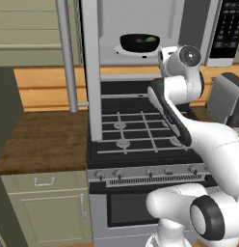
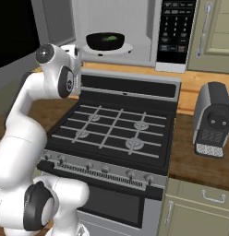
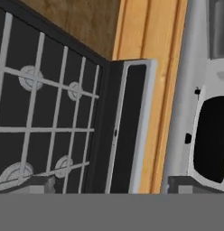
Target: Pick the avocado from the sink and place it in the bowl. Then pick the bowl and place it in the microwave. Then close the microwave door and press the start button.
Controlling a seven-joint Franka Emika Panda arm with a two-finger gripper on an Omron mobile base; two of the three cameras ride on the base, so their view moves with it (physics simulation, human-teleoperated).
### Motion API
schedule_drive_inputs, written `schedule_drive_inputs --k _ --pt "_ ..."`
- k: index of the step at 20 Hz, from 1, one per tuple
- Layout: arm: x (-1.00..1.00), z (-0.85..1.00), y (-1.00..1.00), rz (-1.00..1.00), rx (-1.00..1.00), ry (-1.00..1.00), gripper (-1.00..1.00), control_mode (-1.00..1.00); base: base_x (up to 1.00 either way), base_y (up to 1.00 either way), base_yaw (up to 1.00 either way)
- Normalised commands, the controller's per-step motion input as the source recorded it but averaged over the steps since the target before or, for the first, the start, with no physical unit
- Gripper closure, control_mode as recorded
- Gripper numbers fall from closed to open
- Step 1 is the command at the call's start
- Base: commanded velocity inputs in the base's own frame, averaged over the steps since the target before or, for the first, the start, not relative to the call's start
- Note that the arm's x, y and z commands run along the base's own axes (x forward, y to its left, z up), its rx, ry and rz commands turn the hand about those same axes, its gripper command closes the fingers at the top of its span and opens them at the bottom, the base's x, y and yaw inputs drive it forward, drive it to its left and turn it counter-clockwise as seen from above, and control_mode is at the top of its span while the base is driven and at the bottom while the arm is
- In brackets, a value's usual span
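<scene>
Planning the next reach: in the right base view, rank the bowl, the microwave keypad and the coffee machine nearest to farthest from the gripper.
1. The bowl, just right of the open gripper, inside the microwave.
2. The keypad, at the microwave's right end.
3. The coffee machine, on the counter right of the stove.

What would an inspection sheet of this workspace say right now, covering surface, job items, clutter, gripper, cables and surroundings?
Surface: stove with bare burner grates; wood counter on both sides.
Job's things: bowl sits on the turntable inside the microwave, avocado in it; microwave door stands open.
Clutter: coffee machine on the counter to the right of the stove.
Gripper: open, holding nothing, by the fingertips in the hand view.
Cables: nothing seen.
Surroundings: pale green cabinets below the counter.
</scene>
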Motion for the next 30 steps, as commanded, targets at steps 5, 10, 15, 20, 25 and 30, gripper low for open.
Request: schedule_drive_inputs --k 5,10,15,20,25,30 --pt "-0.41 0.11 0.0 -0.01 -0.43 -0.2 -1.0 -1.0 0.0 0.0 0.0" --pt "-0.47 -0.21 -0.15 0.0 -0.46 -0.26 -1.0 -1.0 0.0 0.0 0.0" --pt "-0.72 -0.56 -0.04 -0.05 -0.46 -0.34 -1.0 -1.0 0.0 0.0 0.0" --pt "-0.9 -0.49 0.0 -0.04 -0.43 -0.33 -1.0 -1.0 0.0 0.0 0.0" --pt "-0.63 -0.06 0.59 -0.25 -0.33 -0.18 -1.0 -1.0 0.0 0.0 0.0" --pt "-0.24 -0.61 0.38 -0.31 -0.3 -0.07 -1.0 -1.0 0.0 0.0 0.0"
